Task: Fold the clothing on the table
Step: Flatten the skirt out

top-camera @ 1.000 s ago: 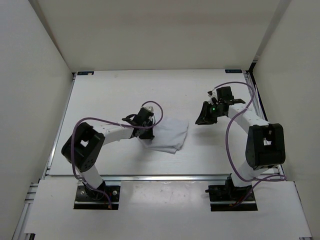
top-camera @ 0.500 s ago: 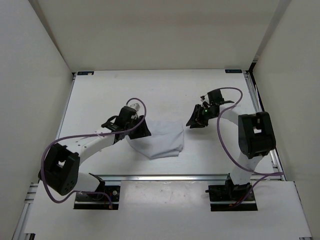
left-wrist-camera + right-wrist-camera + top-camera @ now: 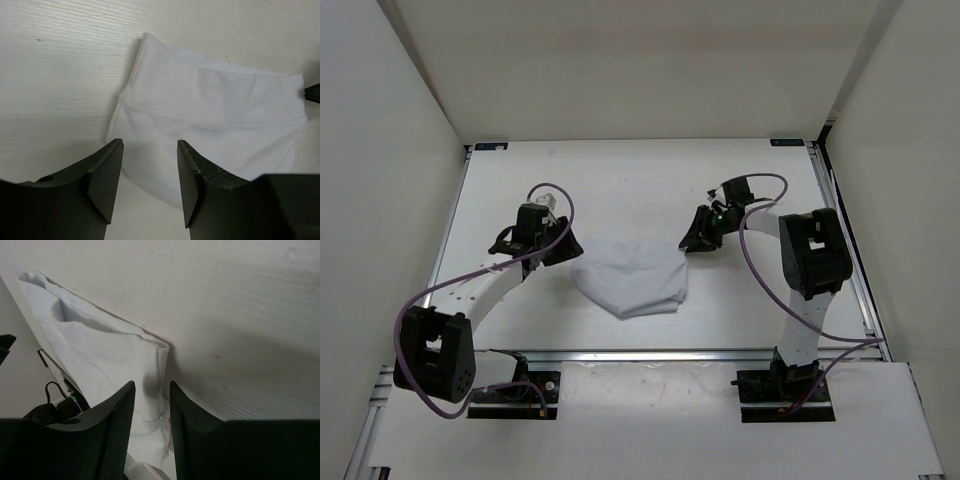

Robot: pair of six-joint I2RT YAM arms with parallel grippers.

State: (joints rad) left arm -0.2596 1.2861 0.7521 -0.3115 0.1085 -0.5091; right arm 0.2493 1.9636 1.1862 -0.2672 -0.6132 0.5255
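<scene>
Left gripper (image 3: pixel 149 150): black jaws wide apart, empty, at left edge of thin wrinkled white fabric clothing (image 3: pixel 632 280), which lies mid-frame on flat white table (image 3: pixel 620 180). Right gripper (image 3: pixel 150 390): jaws narrowly parted at upper-right corner; contact unclear.

Bare table (image 3: pixel 620 180) lies open to me beyond the far side of the clothing (image 3: pixel 632 283). My left gripper (image 3: pixel 558 254) and right gripper (image 3: pixel 693 242) flank it, and white walls (image 3: pixel 620 70) close the left, right and far sides.

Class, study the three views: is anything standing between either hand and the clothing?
Nothing visible does. The left hand and right hand hover open at opposite edges of the clothing on the table.
</scene>
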